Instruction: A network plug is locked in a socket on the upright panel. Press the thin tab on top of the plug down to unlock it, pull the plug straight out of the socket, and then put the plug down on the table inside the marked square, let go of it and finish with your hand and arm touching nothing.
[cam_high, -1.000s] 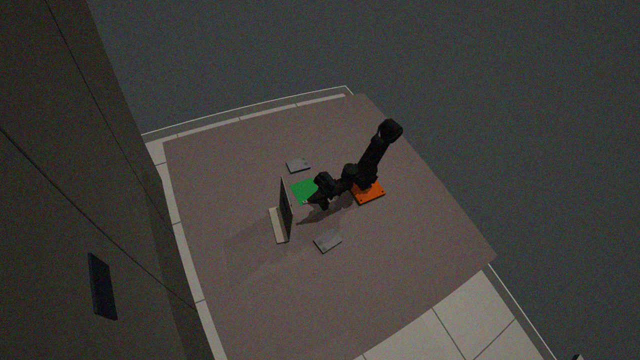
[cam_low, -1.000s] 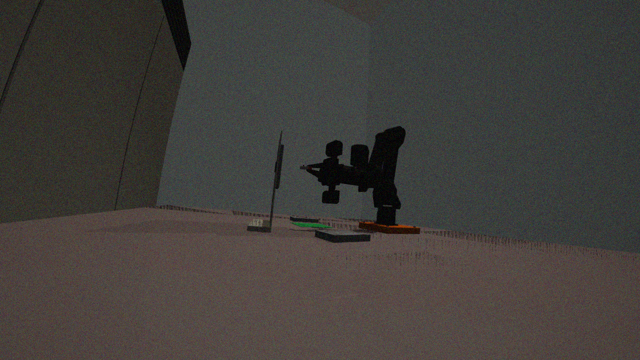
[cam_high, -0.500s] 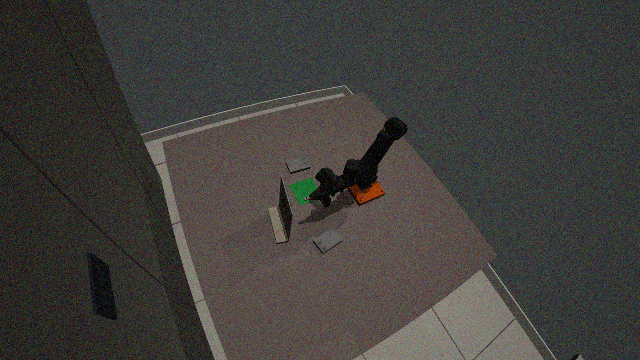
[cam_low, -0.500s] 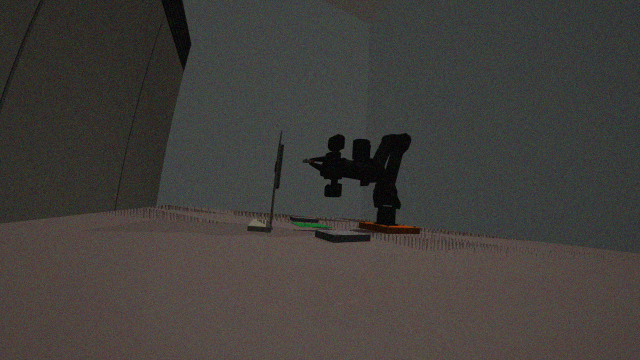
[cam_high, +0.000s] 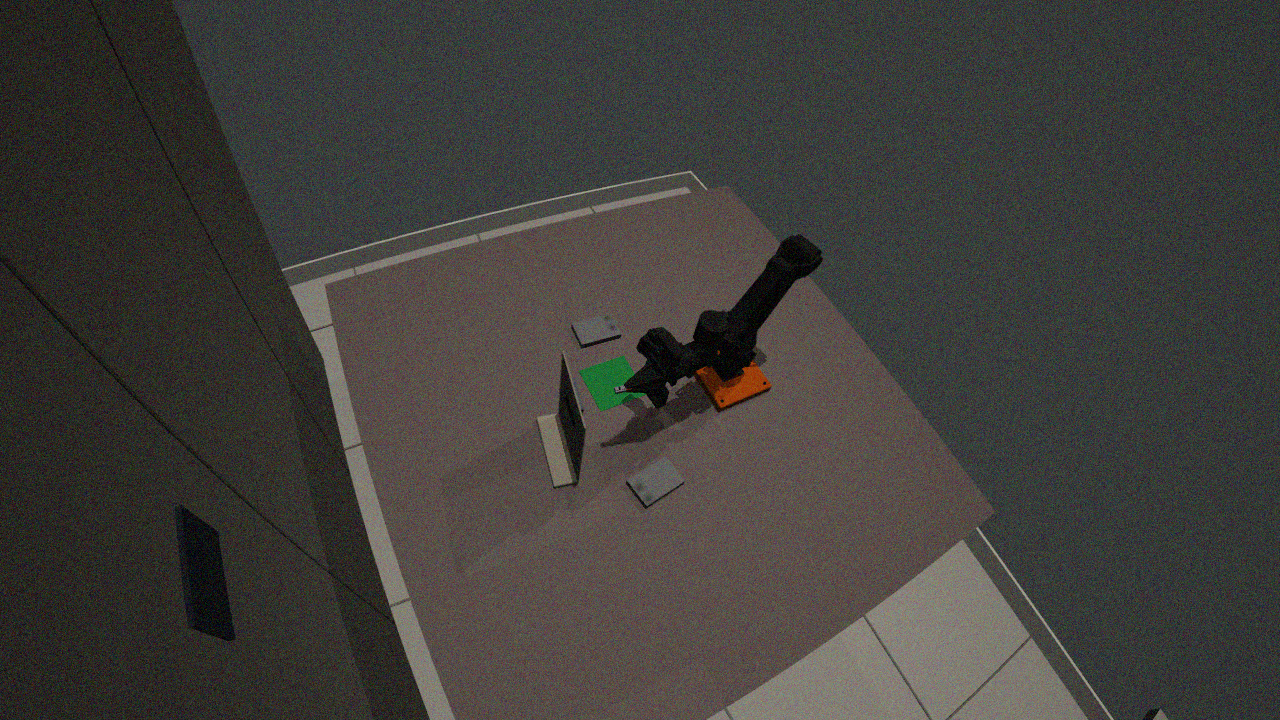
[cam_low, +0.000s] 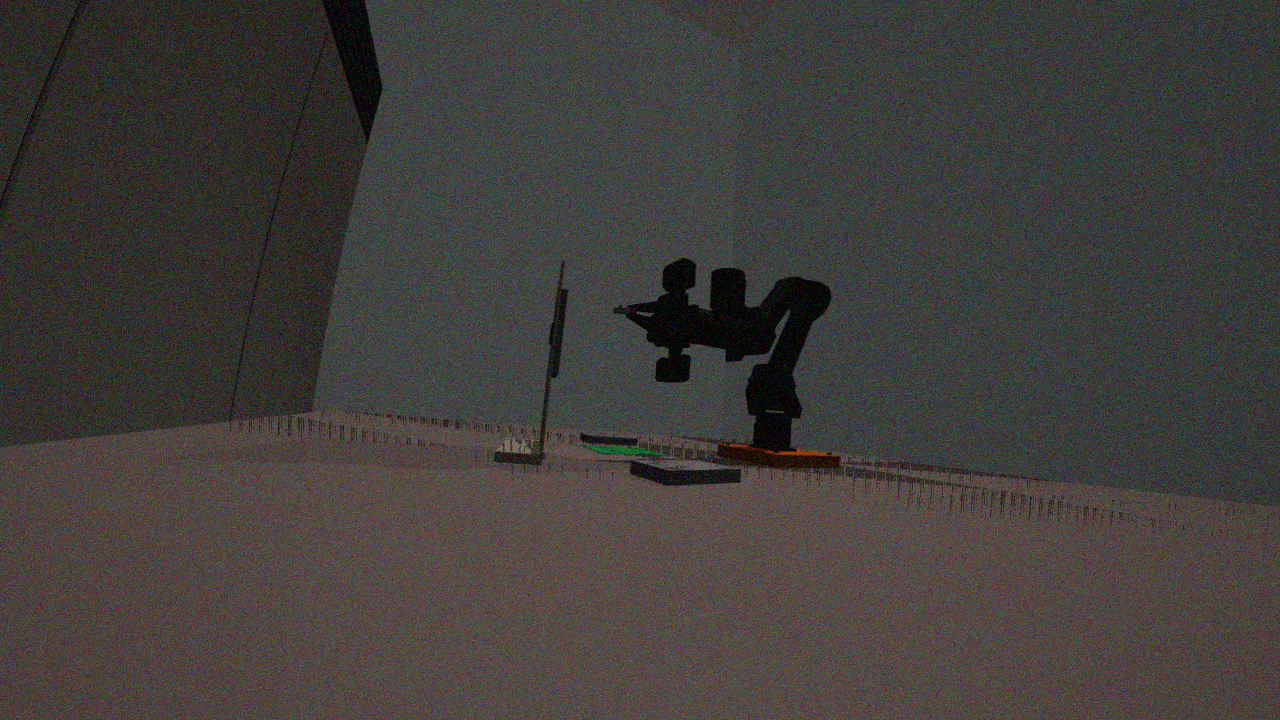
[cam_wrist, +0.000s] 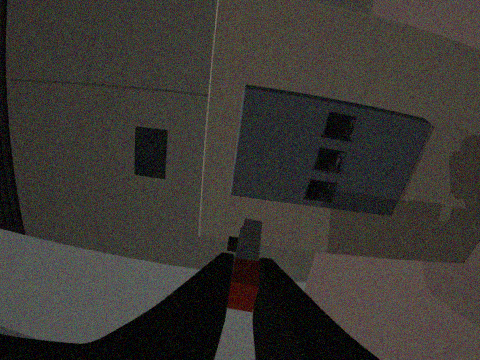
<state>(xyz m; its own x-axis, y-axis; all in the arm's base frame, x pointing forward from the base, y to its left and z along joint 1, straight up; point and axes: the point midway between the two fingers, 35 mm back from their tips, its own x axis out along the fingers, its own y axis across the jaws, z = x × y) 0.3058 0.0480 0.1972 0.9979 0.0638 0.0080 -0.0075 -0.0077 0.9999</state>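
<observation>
The plug (cam_high: 619, 389) (cam_low: 620, 309) (cam_wrist: 250, 242), grey at its front with a red part and a pale tail behind, is out of the panel. My gripper (cam_high: 630, 388) (cam_low: 630, 310) (cam_wrist: 244, 267) is shut on it and holds it high above the table, pointing toward the panel. The upright panel (cam_high: 572, 420) (cam_low: 557, 331) (cam_wrist: 280, 145) stands a short way in front of the plug. Three dark sockets show on its blue-grey plate in the wrist view. The green marked square (cam_high: 604, 376) (cam_low: 617, 448) lies on the table between panel and arm base. The plug's tab cannot be made out.
A flat grey block (cam_high: 595, 330) (cam_low: 608, 439) lies beyond the square. Another grey block (cam_high: 655, 482) (cam_low: 685, 471) lies on the other side. The orange base (cam_high: 735, 391) (cam_low: 778, 457) carries the black arm. The panel has a pale foot (cam_high: 556, 452) (cam_low: 517, 456).
</observation>
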